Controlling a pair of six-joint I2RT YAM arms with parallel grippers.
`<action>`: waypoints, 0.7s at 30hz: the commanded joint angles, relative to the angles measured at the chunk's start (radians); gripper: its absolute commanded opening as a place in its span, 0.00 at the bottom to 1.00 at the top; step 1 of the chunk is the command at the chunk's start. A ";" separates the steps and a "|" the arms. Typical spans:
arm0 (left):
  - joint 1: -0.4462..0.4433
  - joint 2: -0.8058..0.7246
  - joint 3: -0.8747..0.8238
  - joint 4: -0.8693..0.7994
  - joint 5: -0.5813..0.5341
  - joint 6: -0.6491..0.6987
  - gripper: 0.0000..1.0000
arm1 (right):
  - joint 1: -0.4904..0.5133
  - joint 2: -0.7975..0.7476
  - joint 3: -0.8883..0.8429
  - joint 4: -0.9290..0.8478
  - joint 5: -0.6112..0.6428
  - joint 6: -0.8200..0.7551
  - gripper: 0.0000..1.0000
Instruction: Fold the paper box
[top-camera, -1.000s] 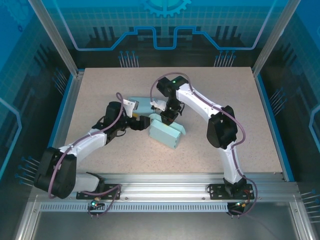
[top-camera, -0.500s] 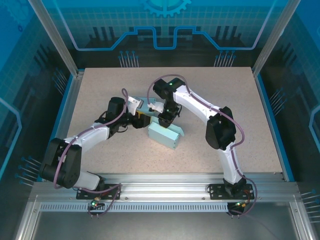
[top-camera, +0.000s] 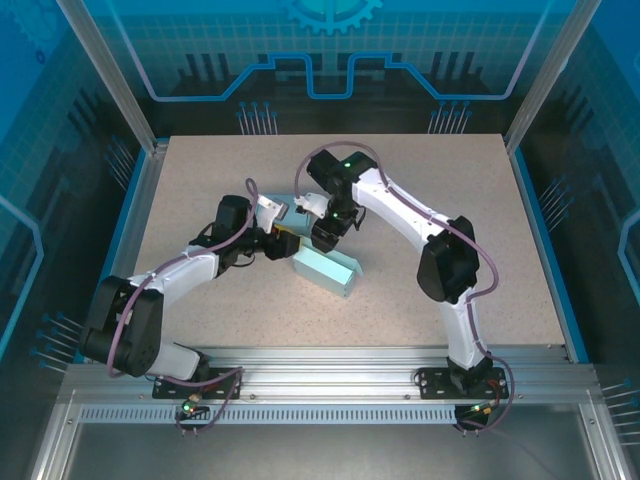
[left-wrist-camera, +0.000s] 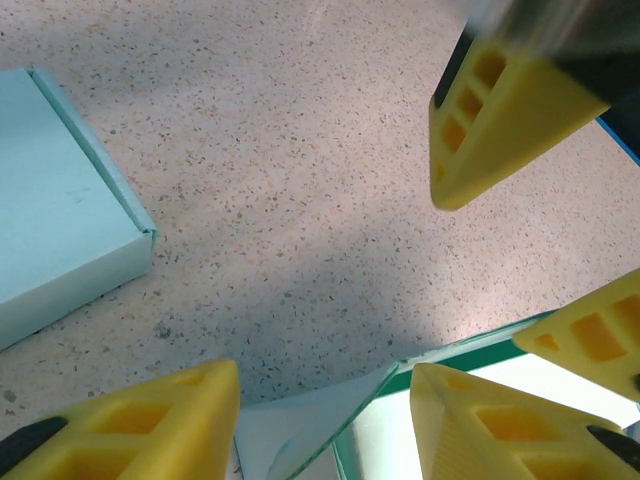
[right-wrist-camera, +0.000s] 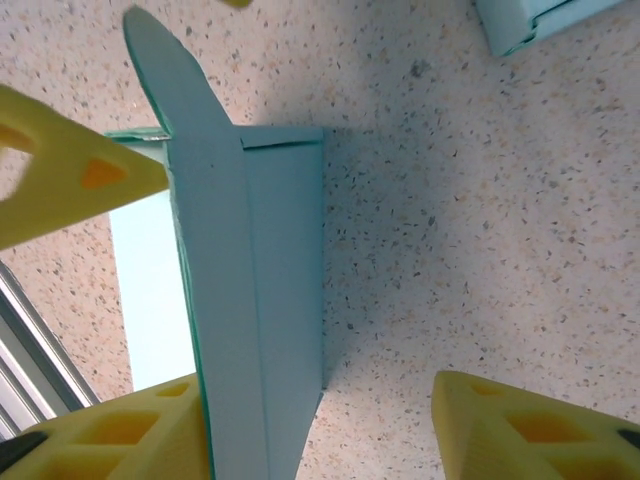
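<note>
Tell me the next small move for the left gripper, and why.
Probably close the left gripper onto the teal flap standing between its fingers. Its jaws sit apart on either side of that flap, and the right gripper is open around the box wall, so nothing seems to hold the paper box.

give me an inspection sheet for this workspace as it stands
surface: speckled beige table, no marks or spills seen
job's things: pale blue paper box mid-table, one rounded flap sticking out; second pale blue paper piece beyond it, by the left wrist
clutter: nothing seen
tools: left tool open, a flap edge between its fingers; right tool open, straddling a box wall
cables: purple cables run along both arms, off the box
surroundings: aluminium frame, blue printed panels, rail at the near edge
</note>
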 joint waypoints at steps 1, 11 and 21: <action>0.003 0.012 0.034 -0.030 0.034 0.038 0.47 | -0.004 -0.056 -0.001 0.020 -0.004 0.043 0.60; -0.022 -0.020 0.027 -0.079 0.010 0.056 0.43 | -0.027 -0.406 -0.313 0.272 0.115 0.354 0.57; -0.053 -0.007 0.075 -0.152 -0.035 0.101 0.26 | 0.040 -0.838 -0.897 0.529 0.282 0.693 0.52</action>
